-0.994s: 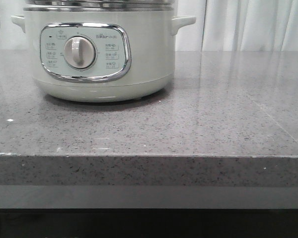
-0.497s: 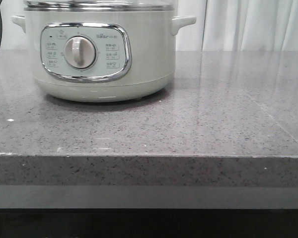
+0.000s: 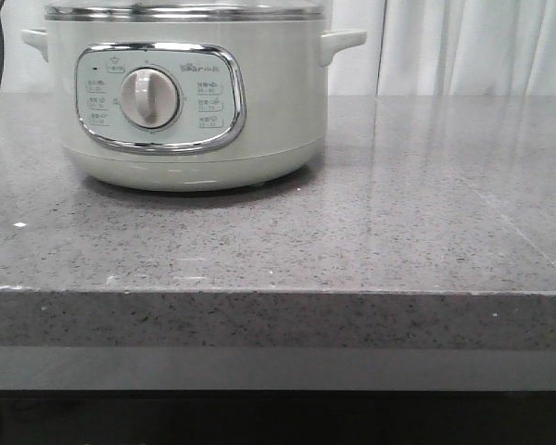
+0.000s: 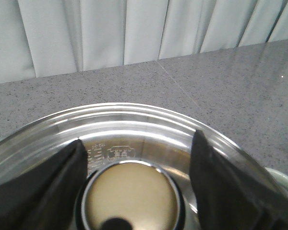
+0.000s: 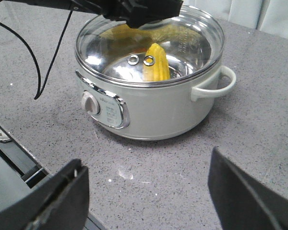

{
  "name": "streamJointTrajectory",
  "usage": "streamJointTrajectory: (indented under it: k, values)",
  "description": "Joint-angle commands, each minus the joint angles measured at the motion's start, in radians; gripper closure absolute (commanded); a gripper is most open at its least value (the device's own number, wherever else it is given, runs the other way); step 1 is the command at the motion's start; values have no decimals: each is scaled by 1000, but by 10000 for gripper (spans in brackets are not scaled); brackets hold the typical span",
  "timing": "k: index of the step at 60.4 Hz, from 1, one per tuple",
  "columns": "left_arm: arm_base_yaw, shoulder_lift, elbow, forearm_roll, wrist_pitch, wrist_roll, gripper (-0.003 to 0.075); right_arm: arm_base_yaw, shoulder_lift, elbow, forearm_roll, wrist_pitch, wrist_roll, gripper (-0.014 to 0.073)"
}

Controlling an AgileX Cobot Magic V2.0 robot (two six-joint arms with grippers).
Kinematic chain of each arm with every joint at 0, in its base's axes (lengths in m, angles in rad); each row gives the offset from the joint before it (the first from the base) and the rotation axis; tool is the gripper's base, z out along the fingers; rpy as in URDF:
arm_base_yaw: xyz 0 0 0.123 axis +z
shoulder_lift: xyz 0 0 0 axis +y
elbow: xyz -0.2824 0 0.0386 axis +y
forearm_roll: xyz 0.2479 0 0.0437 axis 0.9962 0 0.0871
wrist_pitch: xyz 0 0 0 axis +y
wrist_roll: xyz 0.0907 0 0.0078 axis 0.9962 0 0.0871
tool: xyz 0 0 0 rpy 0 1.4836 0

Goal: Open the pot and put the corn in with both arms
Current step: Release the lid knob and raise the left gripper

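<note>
Black fingers of the left gripper stand wide apart, one on each side of the round cream knob of the glass lid; pads not touching the knob as far as the left wrist view shows, knob sits right between them. Lid lies under that gripper, on the pot, steel band of the lid just beyond the fingertips. Right wrist view shows the left arm reaching in over the lid top, black cable trailing off it over the counter. Right gripper is held well back from the pot, above the grey speckled counter, its two black fingers spread far apart, nothing between them. Ahead of the right gripper the pot sits upright, control panel with dial facing roughly toward it, side handle sticking out on one side. Corn is inside the pot, seen through the glass lid, yellow cob leaning with its tapered end up; two small metal rings on the lid show just in front of it. Front view has the pot at the left back of the counter, no gripper in it; pale curtain behind.
</note>
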Motion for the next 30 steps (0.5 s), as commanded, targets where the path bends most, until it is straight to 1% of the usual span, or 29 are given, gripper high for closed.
streamJointTrajectory:
  k: [1,11,21,30]
  values:
    - [-5,-55,-38,-12,-76,2,218,1,-8,-25,8,-72,-1,54]
    - [-5,-79,-55,-12,-30,2,218,1,-8,-25,8,-72,-1,54]
    - [-5,-173,-66,-12,28,2,219,1,-8,-25,8,-72,-1,54]
    - [-5,-300,-66,-10,163,2,219,1,-8,-25,8,-72,-1,54]
